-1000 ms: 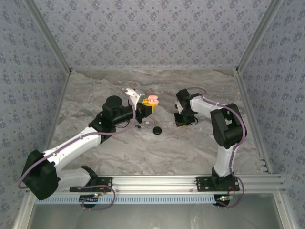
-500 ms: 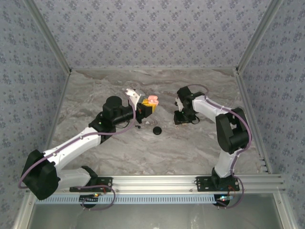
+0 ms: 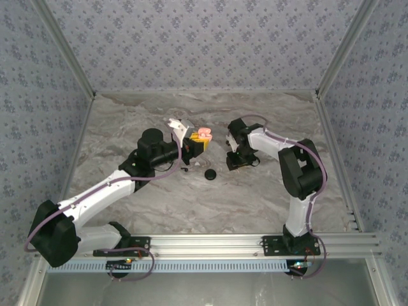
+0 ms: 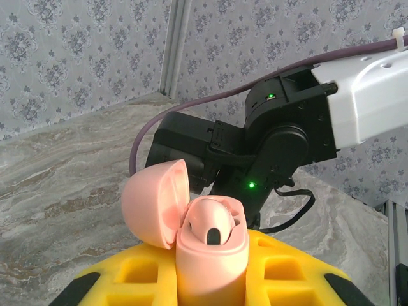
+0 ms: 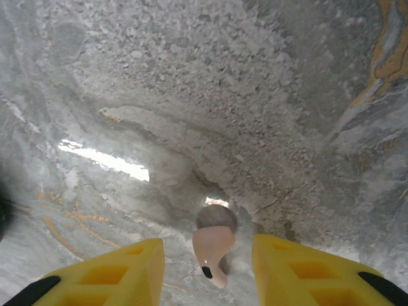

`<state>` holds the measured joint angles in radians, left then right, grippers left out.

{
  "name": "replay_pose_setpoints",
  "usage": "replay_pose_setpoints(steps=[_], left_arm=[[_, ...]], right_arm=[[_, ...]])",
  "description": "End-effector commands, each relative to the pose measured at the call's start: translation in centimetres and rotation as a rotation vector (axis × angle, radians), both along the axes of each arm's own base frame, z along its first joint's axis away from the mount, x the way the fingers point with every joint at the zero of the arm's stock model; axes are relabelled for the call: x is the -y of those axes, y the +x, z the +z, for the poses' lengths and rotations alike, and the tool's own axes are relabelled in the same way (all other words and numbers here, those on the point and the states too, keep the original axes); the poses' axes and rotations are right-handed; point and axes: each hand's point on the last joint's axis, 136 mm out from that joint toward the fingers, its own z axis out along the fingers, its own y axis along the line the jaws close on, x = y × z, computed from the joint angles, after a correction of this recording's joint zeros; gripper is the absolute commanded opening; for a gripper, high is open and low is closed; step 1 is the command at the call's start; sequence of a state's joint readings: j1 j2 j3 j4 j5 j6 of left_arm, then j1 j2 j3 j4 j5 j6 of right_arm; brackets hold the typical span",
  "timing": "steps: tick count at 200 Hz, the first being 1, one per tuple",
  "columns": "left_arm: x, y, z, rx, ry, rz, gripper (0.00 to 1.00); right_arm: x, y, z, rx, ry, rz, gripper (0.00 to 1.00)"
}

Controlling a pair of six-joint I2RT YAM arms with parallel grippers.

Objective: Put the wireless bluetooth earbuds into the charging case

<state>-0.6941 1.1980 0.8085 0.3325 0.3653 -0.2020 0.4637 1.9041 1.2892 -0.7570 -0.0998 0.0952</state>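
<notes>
Left gripper (image 3: 195, 139) clamps one open pink plastic charging case (image 4: 211, 256); right gripper (image 3: 234, 163) stands parted, empty, around one loose pink earbud (image 5: 213, 246).

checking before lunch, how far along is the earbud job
Done: a first earbud appears seated in the open charging case, clamped in the left pincer. In hand: right pincer open around the second earbud on the table. Left: grasp and insert it.
</notes>
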Motion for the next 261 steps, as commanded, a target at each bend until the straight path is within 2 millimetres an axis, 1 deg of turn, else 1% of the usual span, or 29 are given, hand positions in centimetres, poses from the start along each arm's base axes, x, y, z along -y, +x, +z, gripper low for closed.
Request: replay_pose_setpoints(steps=[1, 24, 36, 94, 157, 261], left_arm=[[-0.3, -0.4, 1.4, 0.036, -0.022, 0.004, 0.08], [-0.2, -0.4, 1.3, 0.033, -0.022, 0.004, 0.08], [-0.2, -0.4, 1.2, 0.032, -0.02, 0.004, 0.08], [-0.2, -0.4, 1.3, 0.034, -0.02, 0.005, 0.08], [-0.2, -0.3, 1.4, 0.035, -0.021, 0.005, 0.08], [-0.2, -0.3, 1.3, 0.032, -0.024, 0.004, 0.08]], right_arm=[[0.3, 0.3, -0.2, 0.001, -0.052, 0.022, 0.42], [0.1, 0.3, -0.5, -0.004, -0.057, 0.028, 0.41], [0.1, 0.3, -0.8, -0.008, -0.062, 0.031, 0.39], [-0.1, 0.2, -1.0, -0.013, -0.076, 0.04, 0.35], [0.0, -0.6, -1.4, -0.02, -0.121, 0.068, 0.34], [0.4, -1.5, -2.1, -0.035, -0.177, 0.095, 0.3]])
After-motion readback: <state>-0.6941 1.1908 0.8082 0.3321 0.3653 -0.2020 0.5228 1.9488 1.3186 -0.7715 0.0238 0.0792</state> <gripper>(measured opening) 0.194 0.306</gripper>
